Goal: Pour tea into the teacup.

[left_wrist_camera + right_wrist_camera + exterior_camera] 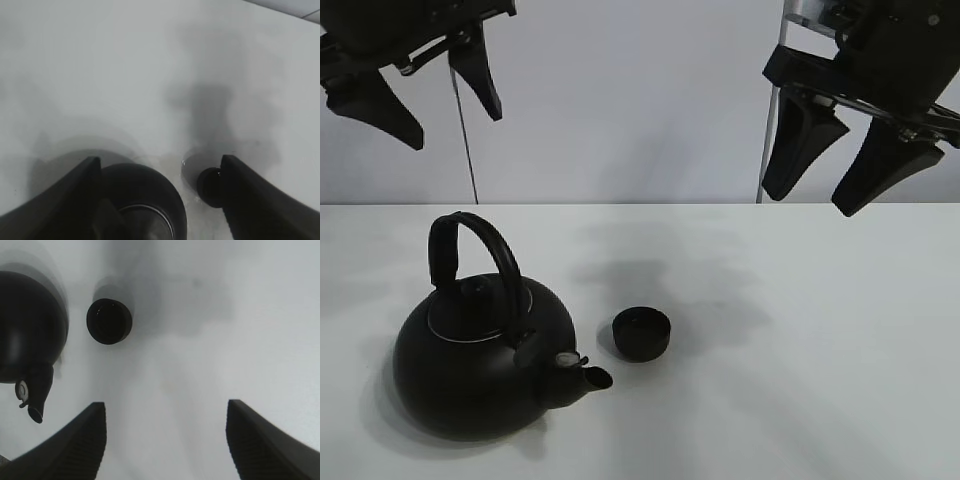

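The small matte-black teacup [642,333] stands upright on the white table, just right of the spout [592,377] of the big black kettle [480,355], whose arched handle stands up. My left gripper [455,130] hangs open and empty high above the kettle. My right gripper [810,200] hangs open and empty high up, to the right of the cup. The left wrist view shows the kettle [145,200] and the cup [210,187] between the open fingers [55,205]. The right wrist view shows the cup [109,321], the kettle [27,325] and the open gripper [166,405].
The white table [800,350] meets a pale wall at the back. Two thin upright poles [465,140] stand against the wall behind the arms. Only the kettle and cup stand on the table.
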